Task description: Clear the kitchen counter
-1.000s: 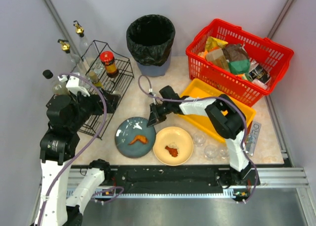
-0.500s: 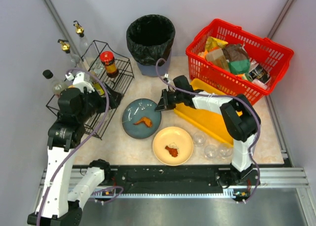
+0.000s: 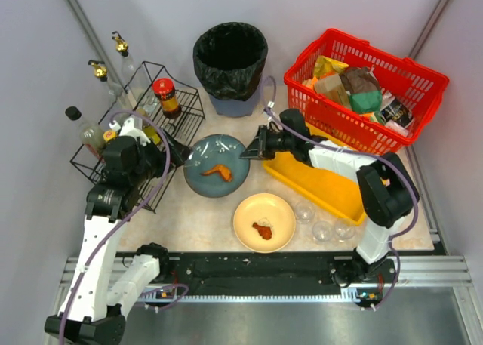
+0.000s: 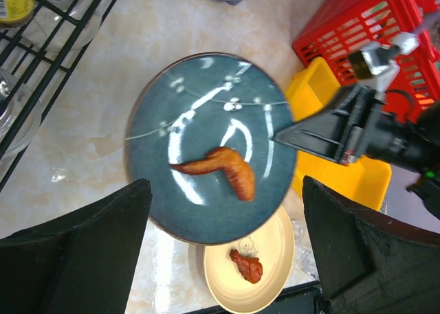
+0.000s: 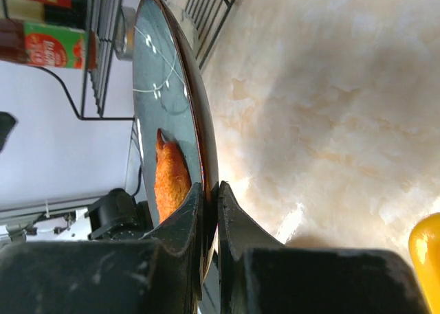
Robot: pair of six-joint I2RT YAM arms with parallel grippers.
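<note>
Nearest the bases, a yellow plate [image 3: 264,222] rests on the kitchen counter [image 3: 204,217], which spreads beneath everything. Beyond it, a blue plate [image 3: 216,165] carrying a chicken wing [image 3: 219,171] is clamped at its rim by the right gripper [image 3: 253,150]. Stiff, glazed and breakable, the plate is best kept level. The left gripper [image 4: 225,183] is held wide apart above it. Farthest stands a bin [image 3: 230,58].

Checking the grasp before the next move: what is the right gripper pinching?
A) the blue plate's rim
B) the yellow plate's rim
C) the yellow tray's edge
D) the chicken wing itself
A: the right gripper is shut on the rim of the blue plate, clear of the wing.
</note>
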